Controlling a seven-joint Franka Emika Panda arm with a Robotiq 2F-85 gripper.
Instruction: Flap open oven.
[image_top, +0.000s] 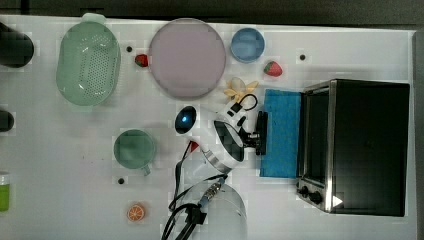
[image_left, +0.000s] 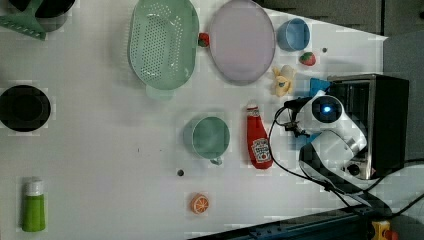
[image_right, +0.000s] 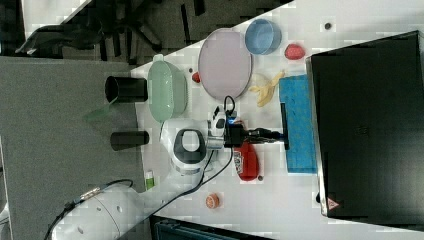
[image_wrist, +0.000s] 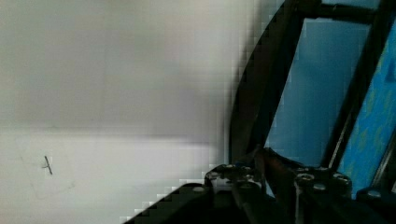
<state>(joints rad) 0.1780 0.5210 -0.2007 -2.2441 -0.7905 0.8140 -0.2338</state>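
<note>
Your gripper (image_top: 259, 134) sits right of centre in the top view, its fingers drawn in narrow around the black bar handle (image_top: 262, 132) of the oven's door (image_top: 282, 134); in the right view the dark fingers (image_right: 267, 133) run straight into that bar near mid-frame. The wrist view shows the finger bases (image_wrist: 280, 179) low in the picture, pressed against the dark door frame with blue glass beyond.

The door lies folded down and flat, a blue pane stretching from the handle back to the oven (image_top: 367, 147), which fills the right side of the top view with its black top. Its steel front faces your gripper, and two black knobs (image_top: 309, 194) sit at the lower corner of that front.

Around you, the white table (image_top: 60, 175) carries a green colander (image_top: 89, 63) upper left, a pale pink plate (image_top: 187, 57) top centre, a blue bowl (image_top: 247, 44) beside it, a strawberry (image_top: 273, 68), a banana (image_top: 240, 88), a green cup (image_top: 134, 149) left of your arm, and an orange slice (image_top: 136, 212) near the lower edge. In the left view a ketchup bottle (image_left: 258, 137) lies mid-frame and a green bottle (image_left: 34, 205) lower left.
</note>
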